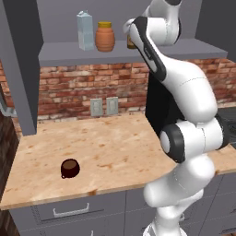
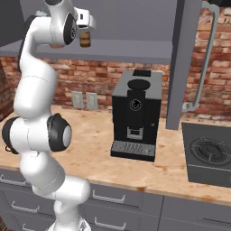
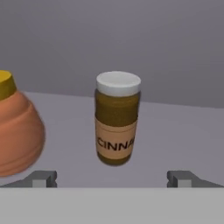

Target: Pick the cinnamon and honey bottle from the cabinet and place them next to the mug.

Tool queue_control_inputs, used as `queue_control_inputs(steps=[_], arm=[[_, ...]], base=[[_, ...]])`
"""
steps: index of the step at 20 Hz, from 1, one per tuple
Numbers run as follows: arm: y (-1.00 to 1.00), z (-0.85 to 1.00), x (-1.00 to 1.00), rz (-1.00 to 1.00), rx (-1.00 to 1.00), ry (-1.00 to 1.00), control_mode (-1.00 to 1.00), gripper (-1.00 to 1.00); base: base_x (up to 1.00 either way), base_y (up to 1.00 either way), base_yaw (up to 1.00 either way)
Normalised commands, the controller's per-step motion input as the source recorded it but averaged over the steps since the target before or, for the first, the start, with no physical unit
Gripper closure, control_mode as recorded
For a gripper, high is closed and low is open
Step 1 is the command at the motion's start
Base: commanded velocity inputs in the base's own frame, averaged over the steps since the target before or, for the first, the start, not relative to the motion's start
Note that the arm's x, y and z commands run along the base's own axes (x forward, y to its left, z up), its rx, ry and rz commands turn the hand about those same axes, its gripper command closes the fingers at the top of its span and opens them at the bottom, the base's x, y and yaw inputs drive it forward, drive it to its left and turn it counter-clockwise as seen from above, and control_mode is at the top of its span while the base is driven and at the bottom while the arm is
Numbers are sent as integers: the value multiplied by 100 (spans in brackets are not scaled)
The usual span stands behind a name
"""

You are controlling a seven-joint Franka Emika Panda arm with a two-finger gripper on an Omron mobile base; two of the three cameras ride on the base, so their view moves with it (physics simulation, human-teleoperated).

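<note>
Left base view, left to right. A pale blue-white carton (image 1: 85, 30) and the honey bottle (image 1: 105, 37), orange-brown with a yellow cap, stand side by side on the grey shelf of the cabinet (image 1: 64, 53). The white arm (image 1: 184, 92) rises from the lower right and reaches up to the shelf, covering most of the cinnamon (image 1: 131, 42), of which a dark sliver shows at the arm's edge. Below, two wall outlets (image 1: 104, 106) sit in the brick backsplash (image 1: 69, 87). The mug (image 1: 69, 168), dark brown with a small handle, stands alone on the wooden counter (image 1: 110, 152), well apart from the shelf items.

Right base view, left to right. The cinnamon (image 2: 85, 38) stands upright on the cabinet shelf just beside the raised hand. A black coffee machine (image 2: 135, 115) sits on the counter, and a stove burner (image 2: 207, 153) lies at the right.

Hand view, left to right. The honey bottle (image 3: 17, 131) is cut by the left edge, its yellow cap at upper left. The cinnamon (image 3: 117, 118) stands upright at centre, a brown jar with a white lid and a tan label reading "CINNA", the remaining letters curving out of sight. No other writing is legible. The gripper (image 3: 113, 178) stands with its jaws spread wide, one fingertip at either side of the lower frame, the jar between and beyond them, untouched. The jar and the honey bottle stand near each other but apart.
</note>
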Motion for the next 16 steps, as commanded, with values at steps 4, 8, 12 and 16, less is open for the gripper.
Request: queue_control_inputs(steps=[4, 8, 12, 16], arm=[[0, 0, 29, 0, 0, 2, -100, -100], [0, -3, 24, 0, 0, 3, -100, -100], [0, -3, 10, 0, 0, 3, -100, -100], [0, 0, 7, 0, 0, 1, -100, -100]], base=[[0, 0, 0], [0, 0, 0], [0, 0, 0], [0, 0, 0]])
